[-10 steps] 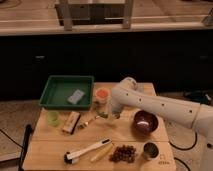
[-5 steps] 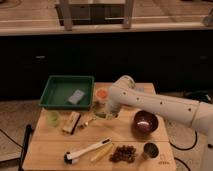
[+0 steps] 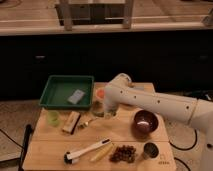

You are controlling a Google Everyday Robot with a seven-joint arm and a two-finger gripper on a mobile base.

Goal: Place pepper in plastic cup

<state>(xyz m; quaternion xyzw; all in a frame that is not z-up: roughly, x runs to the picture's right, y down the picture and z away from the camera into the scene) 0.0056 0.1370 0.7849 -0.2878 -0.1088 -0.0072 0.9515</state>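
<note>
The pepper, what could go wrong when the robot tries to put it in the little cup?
The gripper is shut and low over the table, beside what looks like the pepper. Shut like that, it might shove the pepper away instead of picking it up. The plastic cup stands right behind the arm, partly hidden, so the arm might knock it over.

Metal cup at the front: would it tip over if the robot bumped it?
Probably not easily: the metal cup looks short and stands upright on the flat table. Its shiny sides might feel slippery. The gripper is mid-table, just in front of the plastic cup.
</note>
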